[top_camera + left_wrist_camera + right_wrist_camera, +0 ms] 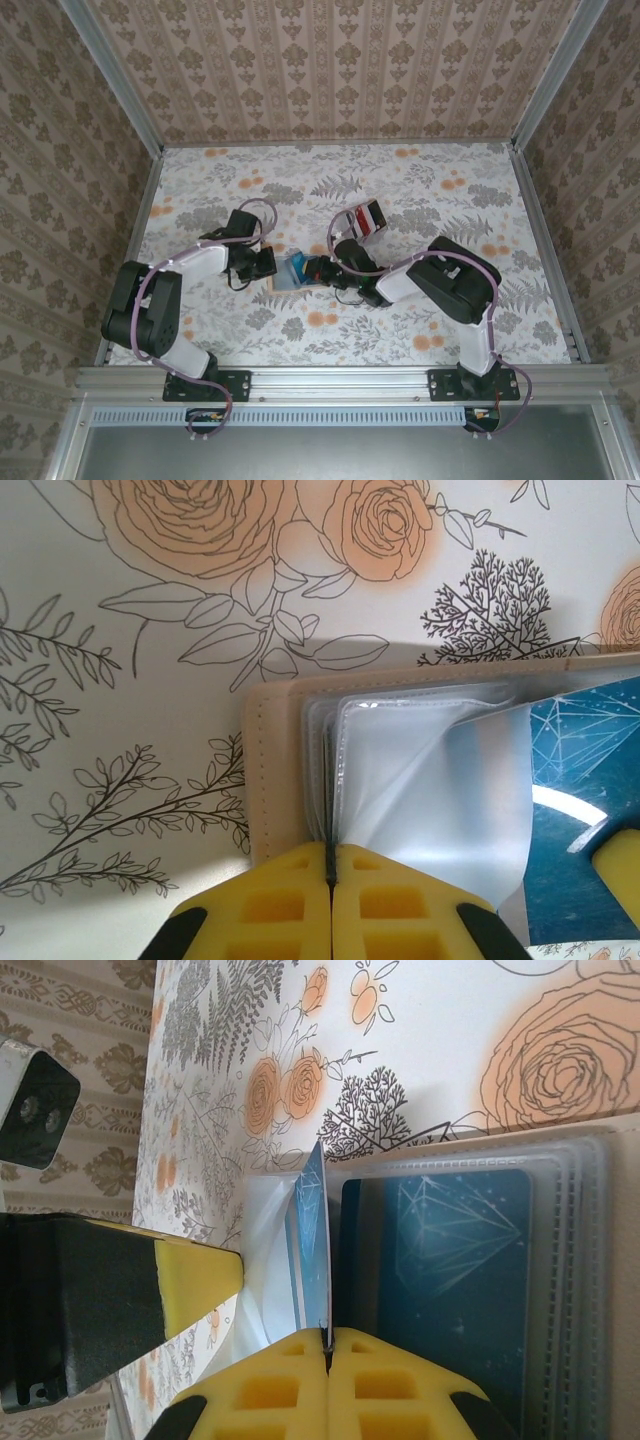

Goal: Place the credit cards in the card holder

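Left fingers (338, 872) pinch a sleeve (440, 780) of the card holder (272, 780); right fingers (333, 1352) clamp a blue credit card (312, 1250) — I'd slide it in edge-first, slowly.

Damask-papered walls (330, 60) enclose a floral tabletop (450, 170), seemingly evenly lit.

From above, the card holder (293, 275) is half covered: the left gripper (271, 265) overlaps its 9 o'clock end, the right gripper (312, 268) its 3 o'clock end. The credit cards (366, 218), toward 1 o'clock, are too small to count. At the left wrist, the holder runs off at 3 o'clock, and a clear sleeve (430, 780) disappears between the pads (270, 905) at 6 o'clock. At the right wrist, a blue card (312, 1230) has its lower edge hidden between the pads.
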